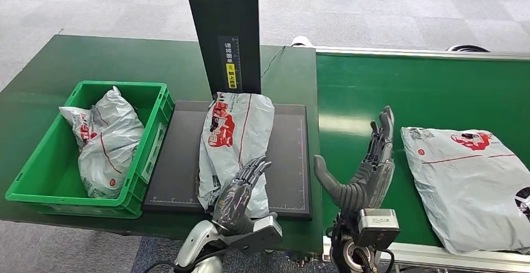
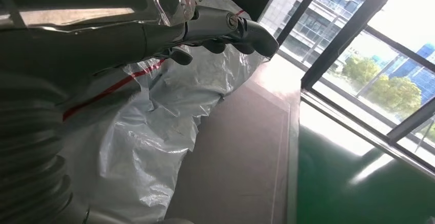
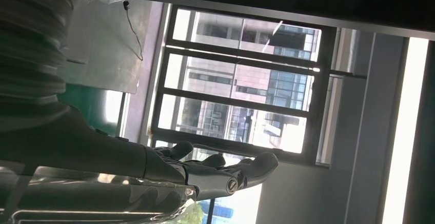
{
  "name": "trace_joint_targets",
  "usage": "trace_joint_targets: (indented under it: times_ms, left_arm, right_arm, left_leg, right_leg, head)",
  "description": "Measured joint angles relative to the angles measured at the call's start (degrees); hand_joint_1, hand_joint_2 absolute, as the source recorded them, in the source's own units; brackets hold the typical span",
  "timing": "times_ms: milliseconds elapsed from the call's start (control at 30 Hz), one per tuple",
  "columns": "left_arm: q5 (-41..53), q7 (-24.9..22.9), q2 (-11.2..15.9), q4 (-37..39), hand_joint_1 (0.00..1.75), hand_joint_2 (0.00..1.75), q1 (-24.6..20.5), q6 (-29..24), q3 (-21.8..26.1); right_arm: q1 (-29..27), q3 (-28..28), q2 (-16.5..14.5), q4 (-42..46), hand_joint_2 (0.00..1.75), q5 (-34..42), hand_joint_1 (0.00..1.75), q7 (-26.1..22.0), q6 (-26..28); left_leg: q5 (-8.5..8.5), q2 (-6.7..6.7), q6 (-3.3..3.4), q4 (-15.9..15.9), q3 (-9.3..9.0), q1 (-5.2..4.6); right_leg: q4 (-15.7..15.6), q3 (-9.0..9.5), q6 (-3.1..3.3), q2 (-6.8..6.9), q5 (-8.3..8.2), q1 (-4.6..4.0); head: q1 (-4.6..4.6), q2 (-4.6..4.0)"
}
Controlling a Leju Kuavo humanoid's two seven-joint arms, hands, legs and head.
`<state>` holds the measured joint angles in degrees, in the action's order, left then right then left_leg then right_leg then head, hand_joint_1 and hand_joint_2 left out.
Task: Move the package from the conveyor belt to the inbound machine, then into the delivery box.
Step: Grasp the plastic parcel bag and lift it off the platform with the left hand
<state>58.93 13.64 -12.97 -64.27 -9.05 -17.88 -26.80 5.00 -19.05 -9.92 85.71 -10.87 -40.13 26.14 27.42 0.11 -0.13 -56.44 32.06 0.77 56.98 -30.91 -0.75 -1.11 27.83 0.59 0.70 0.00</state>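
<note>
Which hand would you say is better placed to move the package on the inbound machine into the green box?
Probably the left hand: it is already over the package, at its near end. The right hand hangs open above the conveyor belt, farther off.

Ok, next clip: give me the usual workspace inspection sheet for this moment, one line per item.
Surface: dark green table on the left, green conveyor belt on the right.
Job's things: one grey package lies on the dark inbound machine platform below its black post; another package waits on the belt; bagged packages sit in the green delivery box.
Clutter: nothing seen.
Hands: left hand moves over the near end of the platform package, fingers over the plastic; right hand is raised over the belt's edge, open, holding nothing.
Cables: a thin wire runs beside the post.
Surroundings: grey floor; windows with buildings outside in the wrist views.
</note>
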Motion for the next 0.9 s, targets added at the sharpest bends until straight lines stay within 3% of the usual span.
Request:
trace_joint_targets:
  times_ms: [233,433,667,767,900]
  left_arm:
    - [-3.6,0.5,0.0,11.6,0.0,1.75,-8.3,-7.1,1.6]
    - [-8.5,2.8,0.8,15.2,0.0,1.75,-13.1,-8.9,6.3]
    - [-22.4,12.9,1.9,9.2,0.0,1.75,-10.9,1.8,10.0]
    - [-24.1,13.5,2.7,3.3,0.0,1.75,-8.1,3.3,11.0]
    - [-20.5,10.4,3.5,-3.5,0.0,1.75,-4.9,3.3,11.6]
  right_arm:
    - [-0.7,0.2,-0.3,-0.5,1.75,-0.9,0.0,0.0,0.8]
    - [-2.3,0.4,-0.3,-0.5,1.75,-1.3,0.0,0.0,0.9]
    - [-3.1,1.1,-0.3,-0.5,1.75,-1.3,0.0,0.0,0.9]
    - [-3.8,1.8,-0.3,-0.4,1.75,-1.4,0.0,0.0,0.9]
    - [-5.3,2.5,-0.3,0.7,1.75,-2.2,0.0,0.0,0.8]
  left_leg:
    - [-0.05,-0.03,-0.01,0.0,0.01,0.02]
    - [-0.05,-0.03,-0.01,0.0,0.01,0.01]
    - [-0.05,-0.03,-0.02,0.0,0.07,0.01]
    - [-0.05,-0.04,-0.02,0.0,0.08,0.01]
    - [-0.05,-0.05,-0.02,0.0,0.09,0.01]
  right_leg:
    - [0.0,0.0,0.01,0.03,0.0,-0.02]
    - [0.0,0.02,0.01,0.03,-0.01,-0.02]
    - [0.0,-0.02,0.01,0.03,0.0,-0.01]
    - [0.0,-0.04,0.01,0.03,0.01,-0.02]
    - [0.0,-0.06,0.01,0.04,0.01,-0.02]
  head:
    - [-0.03,0.0]
    - [-0.03,0.0]
    - [-0.03,0.0]
    - [-0.02,0.0]
    - [-0.03,0.0]
